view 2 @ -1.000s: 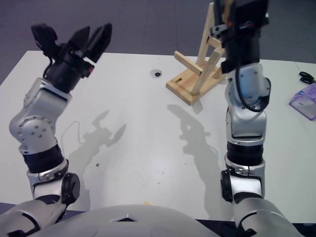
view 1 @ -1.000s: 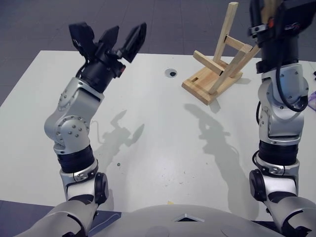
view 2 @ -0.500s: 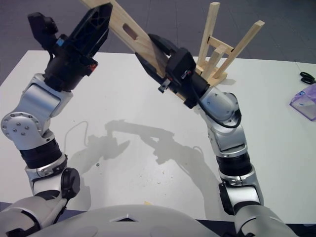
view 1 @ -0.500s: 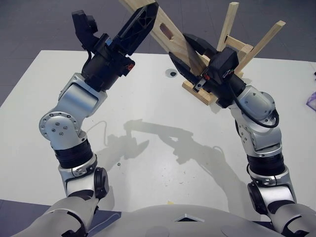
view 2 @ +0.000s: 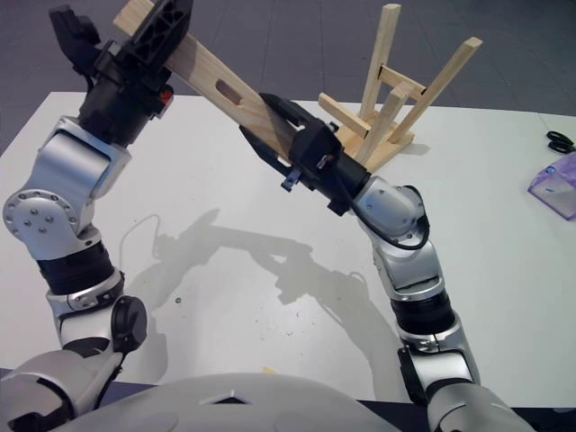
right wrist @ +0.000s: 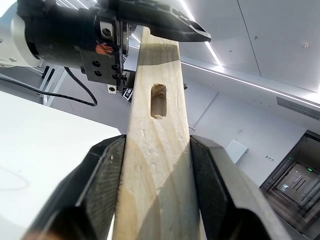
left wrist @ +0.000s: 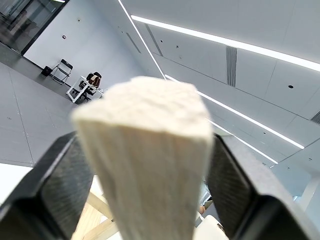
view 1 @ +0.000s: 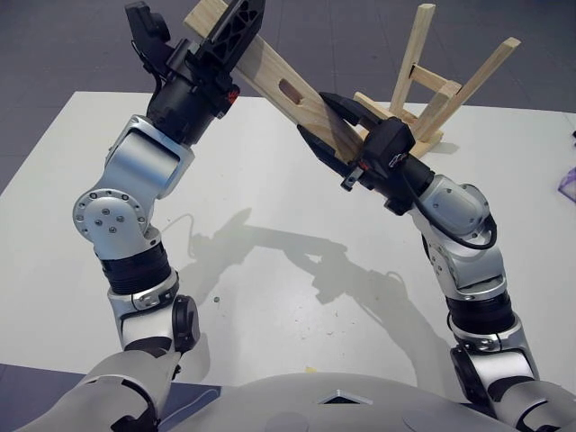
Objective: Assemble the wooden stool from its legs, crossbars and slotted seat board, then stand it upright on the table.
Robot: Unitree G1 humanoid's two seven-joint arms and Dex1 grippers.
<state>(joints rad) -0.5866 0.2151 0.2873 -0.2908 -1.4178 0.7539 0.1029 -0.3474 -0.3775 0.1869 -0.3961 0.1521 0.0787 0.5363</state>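
The left gripper (view 1: 236,31) is clamped on the upper end of a slotted wooden bar (view 1: 270,76), its 2 dark fingers (left wrist: 57,187) pressed against opposite sides of the wood, with the bar's cut end poking just beyond them. The right gripper (view 1: 322,121) grips the same bar at its lower end, 1 finger (right wrist: 102,185) on each side face. Between the 2 grips the bar runs on a slant, high on the robot's left and lower toward the right, held in the air above the white table (view 1: 270,297). 1 oval slot (right wrist: 158,101) cuts through the bar's broad face, between the grippers. Just behind the right gripper, at the far right part of the table, a partly built stool (view 1: 415,45) rests tipped over, its flat board down on the surface and at least 2 legs pointing up and outward, joined by crossbars. Farther right, near the table edge, lie a pair of scissors (view 2: 560,139) and a purple object (view 2: 553,184).
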